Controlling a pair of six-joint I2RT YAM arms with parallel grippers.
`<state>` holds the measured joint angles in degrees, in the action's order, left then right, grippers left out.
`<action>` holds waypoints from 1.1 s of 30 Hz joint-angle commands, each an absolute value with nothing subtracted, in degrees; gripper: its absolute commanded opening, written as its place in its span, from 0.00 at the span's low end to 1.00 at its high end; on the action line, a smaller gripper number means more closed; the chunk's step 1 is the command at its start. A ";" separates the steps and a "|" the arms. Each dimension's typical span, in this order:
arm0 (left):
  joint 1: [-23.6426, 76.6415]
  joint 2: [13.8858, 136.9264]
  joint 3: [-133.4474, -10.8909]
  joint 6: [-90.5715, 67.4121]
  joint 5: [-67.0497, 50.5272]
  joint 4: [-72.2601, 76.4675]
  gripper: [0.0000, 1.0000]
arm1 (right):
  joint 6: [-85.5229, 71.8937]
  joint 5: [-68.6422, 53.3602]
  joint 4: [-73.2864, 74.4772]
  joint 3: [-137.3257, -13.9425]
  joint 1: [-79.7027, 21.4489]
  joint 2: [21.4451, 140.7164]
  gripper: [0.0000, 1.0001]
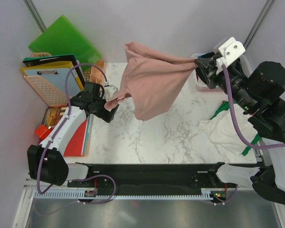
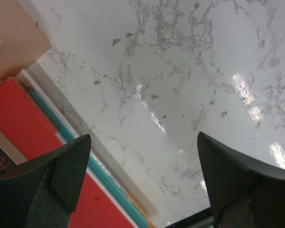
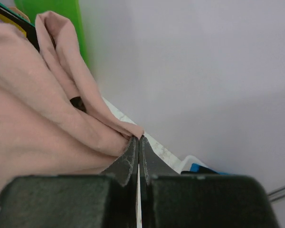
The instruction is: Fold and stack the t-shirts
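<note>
The pink t-shirt hung in the air at the upper middle of the top view, pinched at one bunched edge by the right gripper. Its fingers were pressed together on the cloth at the upper right, and the wrist view showed the fabric caught right at the tips. The chest print could not be seen, and the folds hid which part of the garment was gripped. A sleeve-like flap reached down toward the left gripper at left centre. From above it was hard to tell whether the cloth touched it, but that arm's own camera showed its jaws wide apart with only bare table between them. At the right edge a white t-shirt lay crumpled on the table, partly covered by the right arm. Strips of green cloth poked out beside it; whether they were a separate garment could not be made out. A pale bin behind the right gripper was mostly hidden. The surface was a white marble-patterned tabletop, glossy with glare spots in the left wrist view. Along its left edge sat a red folder and a peach perforated basket, and a green folder leaned against the wall at upper left. Plain pale lilac walls closed in the scene.
</note>
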<state>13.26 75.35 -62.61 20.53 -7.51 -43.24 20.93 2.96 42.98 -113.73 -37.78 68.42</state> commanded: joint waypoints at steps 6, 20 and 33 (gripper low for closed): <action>13.36 75.15 -62.93 21.01 -7.65 -42.98 1.00 | 24.52 8.52 42.37 -104.86 -37.71 69.96 0.00; 13.36 75.59 -62.75 21.01 -8.00 -42.98 1.00 | 23.12 2.31 37.99 -93.73 -36.83 73.73 0.00; 13.36 76.20 -62.40 21.09 -7.21 -42.98 1.00 | 21.71 1.05 34.98 -112.21 -36.92 84.37 0.00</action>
